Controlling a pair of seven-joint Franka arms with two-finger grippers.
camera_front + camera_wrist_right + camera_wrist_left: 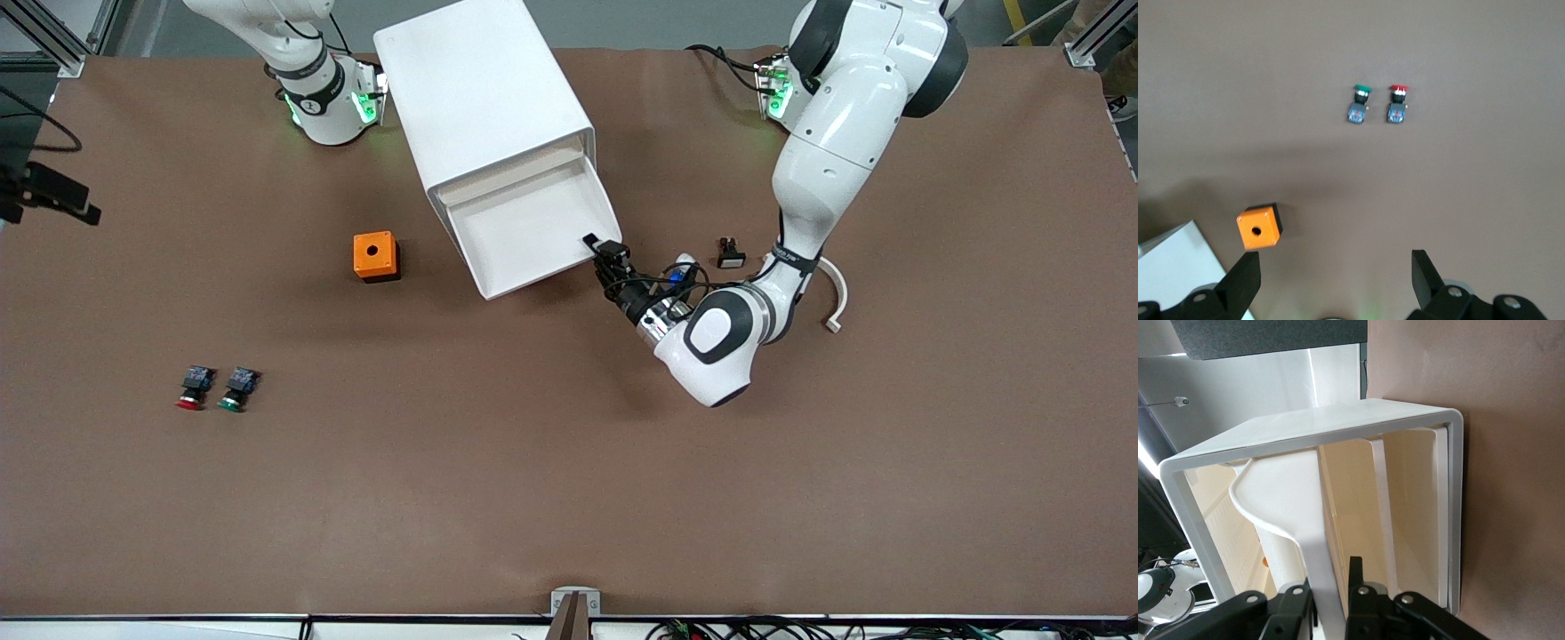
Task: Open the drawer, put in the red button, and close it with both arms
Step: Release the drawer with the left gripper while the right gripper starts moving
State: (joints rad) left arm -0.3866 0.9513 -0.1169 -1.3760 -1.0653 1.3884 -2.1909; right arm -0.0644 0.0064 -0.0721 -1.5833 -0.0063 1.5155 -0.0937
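The drawer (533, 233) stands pulled out of the white cabinet (484, 107) in the upper middle of the front view, its shallow tray bare and angled toward the camera. The left tool (603, 252) sits right at the drawer's front corner, just above centre of the frame, and in the left wrist view its fingers (1355, 577) straddle the drawer's front lip (1313, 553) with only a narrow gap between them, close around that edge; whether they truly pinch it I cannot tell. The right tool (1336, 277) hangs high over the counter (569, 462), jaws spread wide and holding nothing, that arm moving. Down at the lower left of the front view lies the red button (191, 389), on the counter well apart from the drawer, with the green button (236, 390) just beside it. An orange box (375, 256) with a hole on top sits left of centre, near the cabinet. A small black part (731, 253) and a curved white piece (836, 298) lie at centre right, by the left arm.
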